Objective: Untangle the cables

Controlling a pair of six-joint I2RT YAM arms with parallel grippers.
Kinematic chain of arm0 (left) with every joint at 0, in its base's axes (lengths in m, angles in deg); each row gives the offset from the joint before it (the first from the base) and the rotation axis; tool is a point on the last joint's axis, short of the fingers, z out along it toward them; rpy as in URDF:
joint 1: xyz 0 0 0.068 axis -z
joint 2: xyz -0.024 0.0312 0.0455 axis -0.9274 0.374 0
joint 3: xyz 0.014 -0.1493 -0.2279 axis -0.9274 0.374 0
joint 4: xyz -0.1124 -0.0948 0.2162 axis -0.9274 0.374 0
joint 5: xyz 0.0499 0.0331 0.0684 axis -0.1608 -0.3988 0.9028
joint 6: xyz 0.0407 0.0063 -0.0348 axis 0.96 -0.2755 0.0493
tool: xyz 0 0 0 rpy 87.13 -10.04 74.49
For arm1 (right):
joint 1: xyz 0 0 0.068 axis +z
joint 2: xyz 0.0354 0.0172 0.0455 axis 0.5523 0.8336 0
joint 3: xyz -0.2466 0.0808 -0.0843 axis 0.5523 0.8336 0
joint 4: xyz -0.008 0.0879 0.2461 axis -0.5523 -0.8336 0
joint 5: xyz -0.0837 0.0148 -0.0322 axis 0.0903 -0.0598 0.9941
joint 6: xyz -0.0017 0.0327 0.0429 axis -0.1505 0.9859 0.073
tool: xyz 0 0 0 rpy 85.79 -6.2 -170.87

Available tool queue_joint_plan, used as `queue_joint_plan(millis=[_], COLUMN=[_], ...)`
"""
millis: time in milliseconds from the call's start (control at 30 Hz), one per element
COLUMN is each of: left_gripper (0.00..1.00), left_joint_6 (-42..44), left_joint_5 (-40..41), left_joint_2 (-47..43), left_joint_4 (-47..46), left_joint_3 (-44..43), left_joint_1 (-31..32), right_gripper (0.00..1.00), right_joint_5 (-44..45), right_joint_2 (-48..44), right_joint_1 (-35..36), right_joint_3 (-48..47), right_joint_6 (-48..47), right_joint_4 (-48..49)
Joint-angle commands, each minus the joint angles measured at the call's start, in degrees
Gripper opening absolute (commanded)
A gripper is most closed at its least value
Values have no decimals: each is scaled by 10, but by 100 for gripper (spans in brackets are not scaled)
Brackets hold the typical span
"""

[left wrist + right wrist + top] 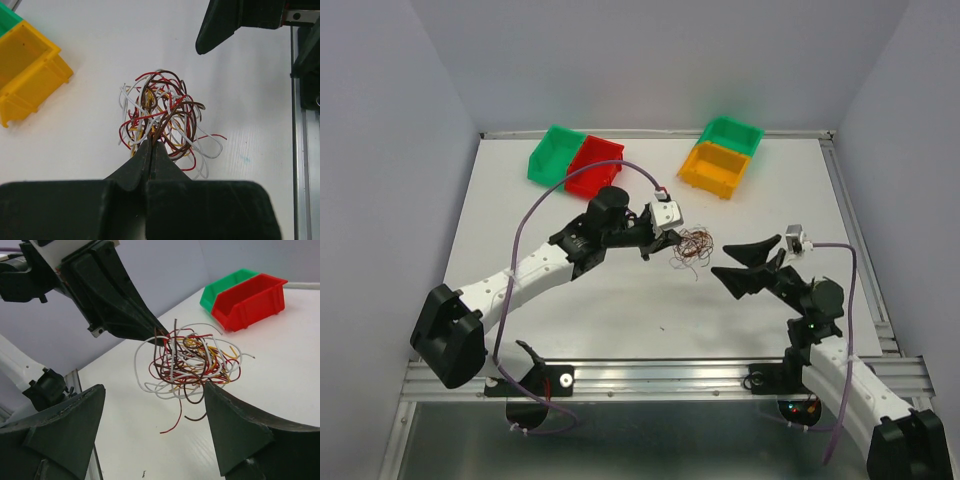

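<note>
Left wrist view showed the left gripper point(151, 142) clenched, its 2 matte black, tapered fingers pinching a few strands at the near edge of the cables point(162, 112). These formed a loose ball of hair-thin, curly wires in dark red, brown, white and yellow. The tangle hung over the smooth white table point(90, 40), possibly lifted clear of it. Nearby, the right gripper point(152, 390) stood released, its 2 wedge-shaped fingers spread wide, just short of the wires. A boxy red bin point(250, 302) and a green bin point(225, 287) sat touching, well beyond.
</note>
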Motion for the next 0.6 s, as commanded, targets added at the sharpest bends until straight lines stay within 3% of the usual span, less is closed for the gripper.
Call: queue_joint_plan(millis=[0,233,300,333,400,500,567], left_gripper=[0,0,0,0,0,0,0], left_joint_6=[-5,-5,-3,-2,-2,-2,-34], left_joint_5=[-32,-62,-63,-64,-63,-20,81], left_joint_2=[-20,-18,-15,-13,-16,-26,-34], left_joint_4=[-16,-5,-2,0,4,1,-23], left_joint_3=[-28,-32,-34,-35,-37,-37,-33], left_joint_1=[1,4,5,5,5,5,2], right_gripper=[85,77,57,38,20,1,1], right_joint_5=[26,89,120,141,157,207,283], right_joint_2=[45,156,177,192,201,200,186], right_joint_1=[11,79,96,106,110,112,111], right_joint_3=[-4,-30,-35,-41,-43,-41,-59], right_joint_6=[-7,-38,-40,-42,-43,-42,-51], right_joint_4=[44,100,113,116,119,106,23])
